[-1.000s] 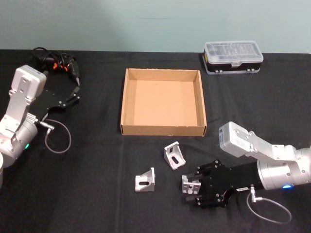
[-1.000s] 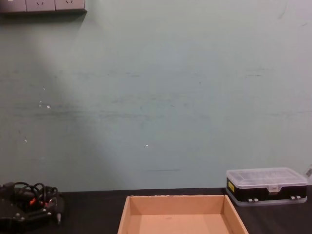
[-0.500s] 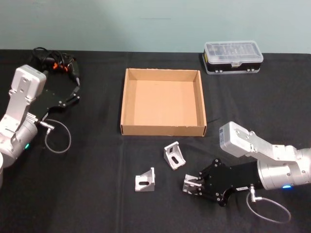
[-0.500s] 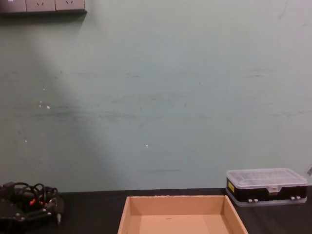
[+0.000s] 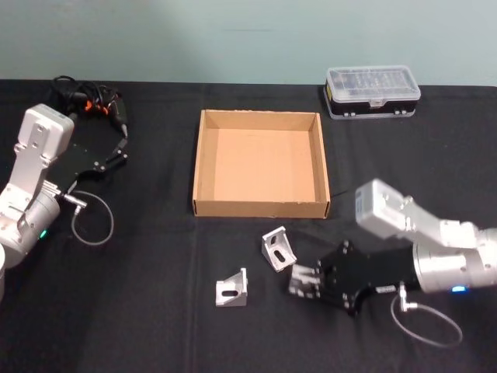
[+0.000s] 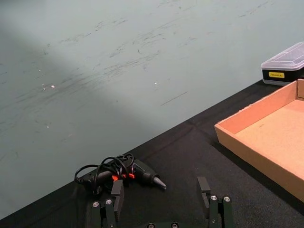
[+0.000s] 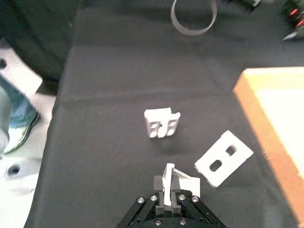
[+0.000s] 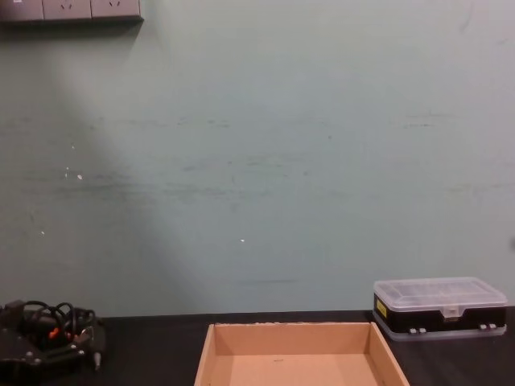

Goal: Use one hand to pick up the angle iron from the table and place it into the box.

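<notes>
- Head view: the right pincer (image 5: pixel 301 281) is clenching an angle iron (image 5: pixel 305 277) low over the black surface (image 5: pixel 155 311), in front of the box (image 5: pixel 260 208); the left pincer (image 5: pixel 123 145) is idling far left.
- Left wrist view: the left pincer (image 6: pixel 160 185) is resting released, fingers apart.
- Right wrist view: the angle iron (image 7: pixel 186 180) is sitting clamped in the right pincer (image 7: pixel 167 192).
- Chest view: the box (image 8: pixel 290 327) is lying open-topped.

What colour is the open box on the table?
The box is tan, like plain brown cardboard. The head view shows it best.

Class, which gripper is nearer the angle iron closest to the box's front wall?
Right. The right gripper, clamping the held angle iron, is just beside the loose angle iron; the left gripper is far off, left of the box.
</notes>
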Controlling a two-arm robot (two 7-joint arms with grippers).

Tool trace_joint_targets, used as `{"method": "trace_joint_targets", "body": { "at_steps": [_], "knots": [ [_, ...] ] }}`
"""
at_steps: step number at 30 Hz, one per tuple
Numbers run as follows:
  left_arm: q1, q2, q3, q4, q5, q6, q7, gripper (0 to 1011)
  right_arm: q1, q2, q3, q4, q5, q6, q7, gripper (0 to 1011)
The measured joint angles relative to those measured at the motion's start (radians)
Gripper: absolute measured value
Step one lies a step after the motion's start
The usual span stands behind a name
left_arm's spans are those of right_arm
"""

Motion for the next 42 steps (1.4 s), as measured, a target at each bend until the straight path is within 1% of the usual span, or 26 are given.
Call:
{"method": "trace_joint_targets", "body": {
  "at_steps": [1,2,3,7,8,9,10,12,13,14,15,16,17,19,20,22,23,24,26,28,29,30,33,34,40,42],
  "knots": [
    [0.0,0.0,0.0,0.0,0.0,0.0,0.0,1000,-0.001,-0.002,0.022,-0.01,0.023,-0.002,-0.009,86],
    [0.0,0.0,0.0,0.0,0.0,0.0,0.0,1000,-0.001,-0.003,0.03,-0.014,0.033,-0.004,-0.014,86],
    [0.0,0.0,0.0,0.0,0.0,0.0,0.0,1000,-0.001,-0.006,0.049,-0.021,0.054,-0.007,-0.024,86],
    [0.0,0.0,0.0,0.0,0.0,0.0,0.0,1000,0.006,-0.021,0.088,-0.026,0.09,-0.013,-0.055,86],
    [0.0,0.0,0.0,0.0,0.0,0.0,0.0,1000,0.012,-0.032,0.104,-0.025,0.102,-0.015,-0.074,86],
    [0.0,0.0,0.0,0.0,0.0,0.0,0.0,1000,0.017,-0.039,0.113,-0.022,0.105,-0.017,-0.085,86],
    [0.0,0.0,0.0,0.0,0.0,0.0,0.0,1000,0.027,-0.056,0.126,-0.01,0.106,-0.02,-0.112,86],
    [0.0,0.0,0.0,0.0,0.0,0.0,0.0,1000,0.038,-0.078,0.139,0.005,0.104,-0.023,-0.143,86],
    [0.0,0.0,0.0,0.0,0.0,0.0,0.0,1000,0.051,-0.101,0.147,0.027,0.098,-0.024,-0.173,86],
    [0.0,0.0,0.0,0.0,0.0,0.0,0.0,1000,0.051,-0.101,0.147,0.027,0.098,-0.024,-0.173,86],
    [0.0,0.0,0.0,0.0,0.0,0.0,0.0,1000,0.069,-0.132,0.153,0.058,0.085,-0.024,-0.205,86],
    [0.0,0.0,0.0,0.0,0.0,0.0,0.0,1000,0.075,-0.142,0.154,0.069,0.08,-0.024,-0.214,86],
    [0.0,0.0,0.0,0.0,0.0,0.0,0.0,1000,0.093,-0.169,0.155,0.1,0.065,-0.025,-0.233,86],
    [0.0,0.0,0.0,0.0,0.0,0.0,0.0,1000,0.111,-0.193,0.155,0.133,0.052,-0.027,-0.244,86],
    [0.0,0.0,0.0,0.0,0.0,0.0,0.0,1000,0.128,-0.215,0.151,0.164,0.038,-0.03,-0.249,86],
    [0.0,0.0,0.0,0.0,0.0,0.0,0.0,1000,0.146,-0.237,0.144,0.197,0.022,-0.032,-0.251,86],
    [0.0,0.0,0.0,0.0,0.0,0.0,0.0,1000,0.162,-0.253,0.136,0.225,0.008,-0.033,-0.251,87],
    [0.0,0.0,0.0,0.0,0.0,0.0,0.0,1000,0.162,-0.253,0.136,0.225,0.008,-0.033,-0.251,87],
    [0.0,0.0,0.0,0.0,0.0,0.0,0.0,1000,0.192,-0.289,0.117,0.288,-0.022,-0.04,-0.245,86],
    [0.0,0.0,0.0,0.0,0.0,0.0,0.0,1000,0.206,-0.306,0.106,0.32,-0.036,-0.043,-0.24,86],
    [0.0,0.0,0.0,0.0,0.0,0.0,0.0,1000,0.219,-0.322,0.096,0.355,-0.05,-0.046,-0.234,86],
    [0.0,0.0,0.0,0.0,0.0,0.0,0.0,1000,0.219,-0.322,0.096,0.355,-0.05,-0.046,-0.234,86],
    [0.0,0.0,0.0,0.0,0.0,0.0,0.0,1000,0.247,-0.363,0.076,0.439,-0.078,-0.053,-0.22,86],
    [0.0,0.0,0.0,0.0,0.0,0.0,0.0,1000,0.251,-0.37,0.073,0.453,-0.083,-0.054,-0.218,86],
    [0.0,0.0,0.0,0.0,0.0,0.0,0.0,1000,0.273,-0.405,0.059,0.53,-0.113,-0.06,-0.202,86],
    [0.0,0.0,0.0,0.0,0.0,0.0,0.0,1000,0.275,-0.41,0.057,0.539,-0.119,-0.06,-0.197,86]
  ]
}}
